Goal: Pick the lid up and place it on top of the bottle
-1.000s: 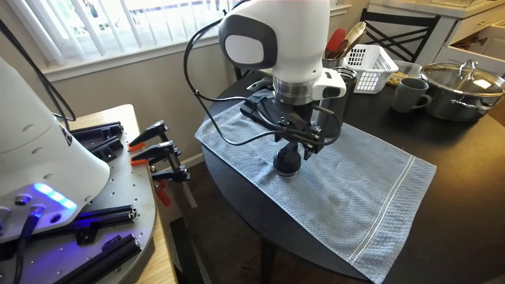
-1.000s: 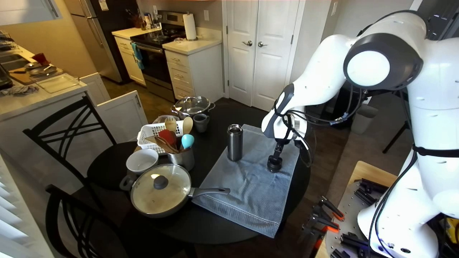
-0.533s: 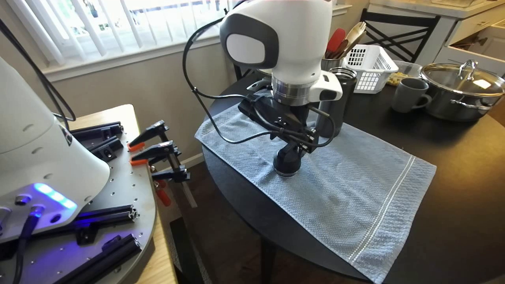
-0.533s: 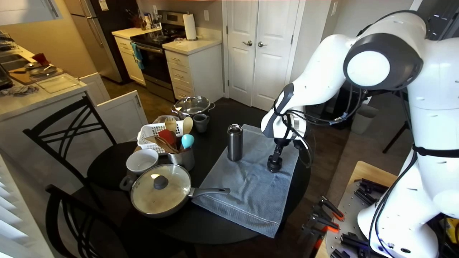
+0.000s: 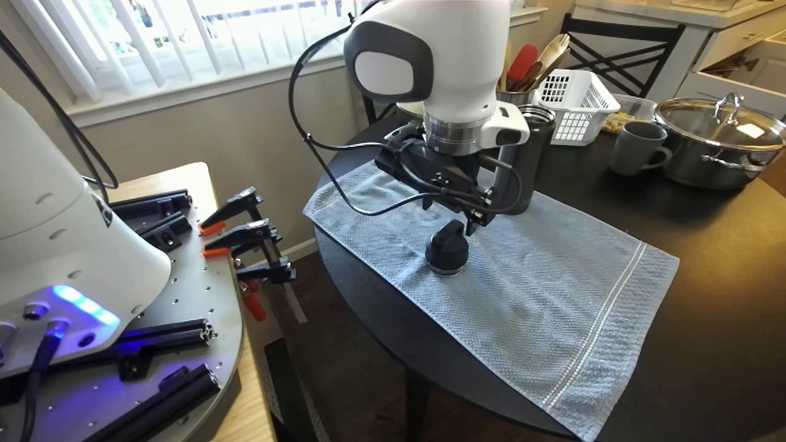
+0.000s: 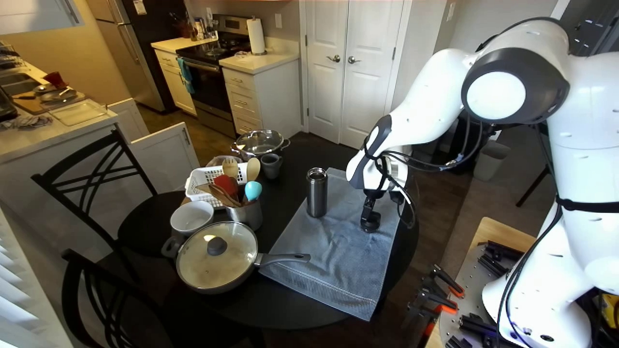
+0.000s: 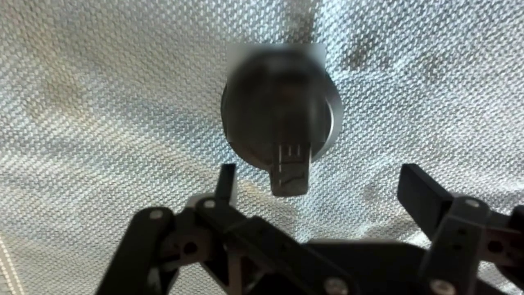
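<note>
The lid, a black rounded cap with a raised loop handle, sits upright on the blue-grey towel in both exterior views (image 5: 447,253) (image 6: 371,224). It also shows in the wrist view (image 7: 254,151), its upper part blurred. My gripper (image 5: 449,215) is open and empty, just above the lid and slightly to its bottle side. In the wrist view the fingers (image 7: 321,174) are wide apart; the handle's end points between them, closer to the left finger, touching neither. The bottle, a tall dark grey metallic flask, stands upright and uncapped on the towel's edge (image 6: 317,195) (image 5: 527,169).
The towel (image 6: 333,261) lies on a round black table (image 5: 694,307). A lidded pan (image 6: 217,256) with its handle over the towel, a utensil holder (image 6: 247,215), white bowl (image 6: 192,217), white basket (image 5: 574,113), grey mug (image 5: 637,147) and pot (image 5: 712,162) stand around.
My gripper has shifted a little toward the bottle, off the lid's handle. The lid and bottle have not moved.
</note>
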Controlling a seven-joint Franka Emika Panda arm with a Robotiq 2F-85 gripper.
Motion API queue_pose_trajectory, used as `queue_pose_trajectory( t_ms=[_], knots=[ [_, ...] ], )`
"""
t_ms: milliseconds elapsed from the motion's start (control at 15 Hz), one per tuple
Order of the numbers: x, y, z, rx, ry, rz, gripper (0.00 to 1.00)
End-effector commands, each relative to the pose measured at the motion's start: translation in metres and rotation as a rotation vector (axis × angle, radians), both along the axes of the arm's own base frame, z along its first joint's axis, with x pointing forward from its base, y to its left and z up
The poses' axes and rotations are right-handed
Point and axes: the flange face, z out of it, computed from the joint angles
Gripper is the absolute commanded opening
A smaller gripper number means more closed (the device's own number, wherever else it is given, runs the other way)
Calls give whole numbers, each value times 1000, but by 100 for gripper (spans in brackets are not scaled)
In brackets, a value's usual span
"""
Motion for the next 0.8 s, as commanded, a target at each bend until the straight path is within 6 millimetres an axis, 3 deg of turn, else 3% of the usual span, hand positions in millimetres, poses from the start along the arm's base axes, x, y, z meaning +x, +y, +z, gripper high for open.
queue_pose_trajectory(
  t_ms=[0, 200, 267, 333, 467, 733],
  knots=[
    [-1, -1, -8, -24, 3, 16, 100],
    [-3, -9, -13, -38, 12, 2, 100],
    [-4, -11, -14, -40, 13, -1, 96],
    [-5, -13, -15, -39, 17, -5, 74],
    [-7, -15, -16, -42, 25, -8, 70],
    [-10, -21, -10, -52, 17, -17, 42]
  ],
)
